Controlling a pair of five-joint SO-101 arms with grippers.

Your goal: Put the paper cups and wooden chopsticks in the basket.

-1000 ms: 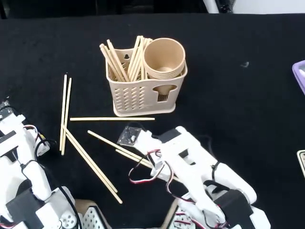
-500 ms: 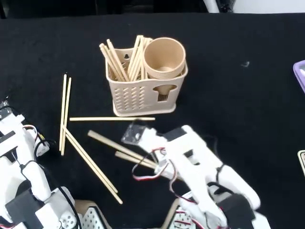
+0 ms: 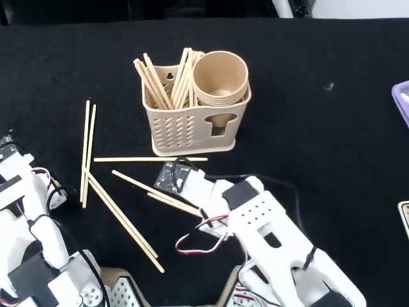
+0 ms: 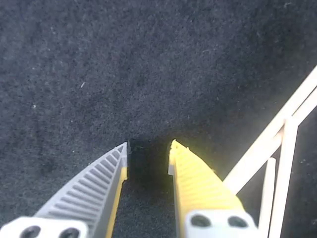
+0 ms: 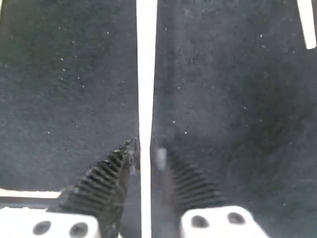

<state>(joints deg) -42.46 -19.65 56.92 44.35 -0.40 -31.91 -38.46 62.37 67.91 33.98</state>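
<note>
Wooden and pale, a single chopstick (image 5: 146,74) runs straight out between the jaws of the right gripper (image 5: 147,151). The ribbed pads (image 5: 116,171) are parting with a gap beside it, so I judge it not pinched. A grip far back would leave most of the length free ahead of the jaws, which should make it easier to tip the stick upright. Its long axis lines up with the gripper's own reach and points directly away from the wrist. A second stick end (image 5: 307,25) lies well off to one side, beyond the tips.

From above, the right arm (image 3: 268,224) covers the near ends of two slanted chopsticks (image 3: 147,185). I cannot tell which of them is the one between the jaws. The basket (image 3: 192,131) stands just beyond that arm, its front wall near. Stacked paper cups (image 3: 220,77) fill one compartment and a bundle of upright chopsticks (image 3: 156,83) leans in the other.

The left gripper (image 4: 147,148) hangs with its jaws parted and nothing between them, low over the black cloth (image 4: 99,59). Crossed chopsticks (image 4: 277,134) lie just beside its yellow jaw. More loose sticks (image 3: 86,150) lie flat ahead of the left arm (image 3: 25,211), so the task looks partly done.
</note>
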